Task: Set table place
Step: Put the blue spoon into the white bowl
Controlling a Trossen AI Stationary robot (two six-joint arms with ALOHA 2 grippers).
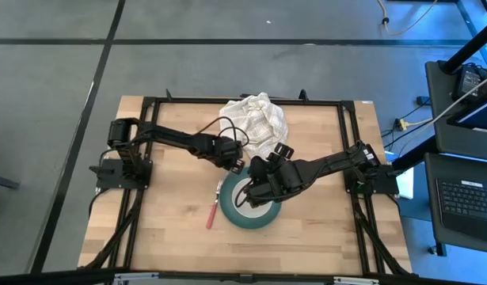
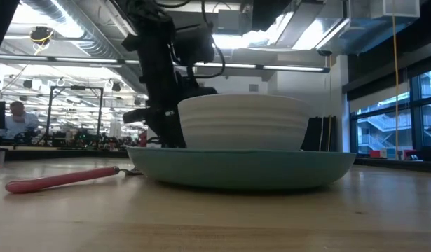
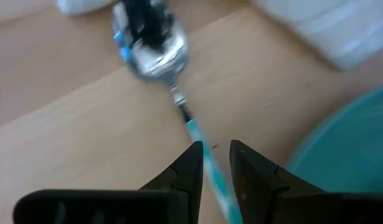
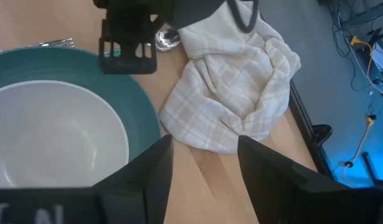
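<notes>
A teal plate lies near the table's middle with a white bowl standing in it; both also show in the low view. A red-handled fork lies flat on the wood just left of the plate. My left gripper is at the plate's far-left rim, open at a spoon that has a shiny metal bowl and a teal handle. My right gripper hovers over the bowl, open and empty. My left gripper has the spoon's handle between its two open fingers. The handle runs on forward past the fingertips, so the fingers lie along it, with the spoon's bowl end farthest out. The fingers slant down from the table's left. Whether the bowl end rests on the wood, I cannot tell.
A crumpled white checked cloth lies at the table's far edge, close behind the plate and beside the spoon's bowl. Black frame rails run along the table's edges. Bare wood shows in front of the plate and to its right.
</notes>
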